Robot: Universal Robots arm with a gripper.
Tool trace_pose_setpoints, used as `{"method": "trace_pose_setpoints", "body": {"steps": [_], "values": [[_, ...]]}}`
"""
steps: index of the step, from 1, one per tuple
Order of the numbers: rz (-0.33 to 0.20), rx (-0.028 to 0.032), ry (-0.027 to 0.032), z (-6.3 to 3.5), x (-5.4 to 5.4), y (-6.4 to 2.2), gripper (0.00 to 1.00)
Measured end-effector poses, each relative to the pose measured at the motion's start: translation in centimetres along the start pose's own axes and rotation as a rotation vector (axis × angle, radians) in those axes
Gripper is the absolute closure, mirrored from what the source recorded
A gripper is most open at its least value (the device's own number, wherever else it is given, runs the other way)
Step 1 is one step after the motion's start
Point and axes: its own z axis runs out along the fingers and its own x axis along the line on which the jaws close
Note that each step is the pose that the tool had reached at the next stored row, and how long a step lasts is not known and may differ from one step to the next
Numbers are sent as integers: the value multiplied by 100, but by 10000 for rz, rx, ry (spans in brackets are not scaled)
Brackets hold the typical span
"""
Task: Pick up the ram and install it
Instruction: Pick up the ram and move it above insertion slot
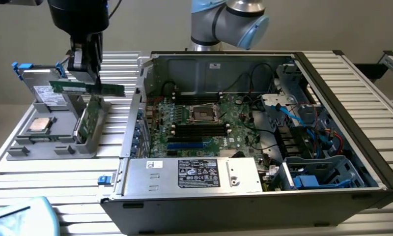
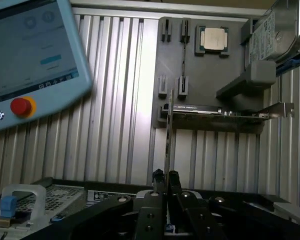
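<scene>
My gripper [image 1: 92,82] pinches the ram [image 1: 111,90] mid-length along its top edge, above the grey tray [image 1: 26,150]. Feels light, stiff, probably fragile: best held by the board edges, never the chips.

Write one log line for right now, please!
hand: shut on ram | ram: held above gray tray | computer case: open

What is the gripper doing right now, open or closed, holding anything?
Gripper: closed, holding the ram in the air.
</scene>
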Motion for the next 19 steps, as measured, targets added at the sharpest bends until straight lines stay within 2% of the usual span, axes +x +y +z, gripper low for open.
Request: {"method": "trace_pose_setpoints", "body": {"steps": [4,6,7,11,13,16,19], "values": [[-9,6,-34,-52,10,-154,86],[-10,54,-43,-70,14,-214,86],[-10,102,-45,-77,16,-239,86],[-6,411,-31,-97,22,-330,86],[-4,539,-29,-107,26,-386,86],[-6,668,-50,-123,32,-486,86],[-13,718,-114,-143,40,-607,86]]}}
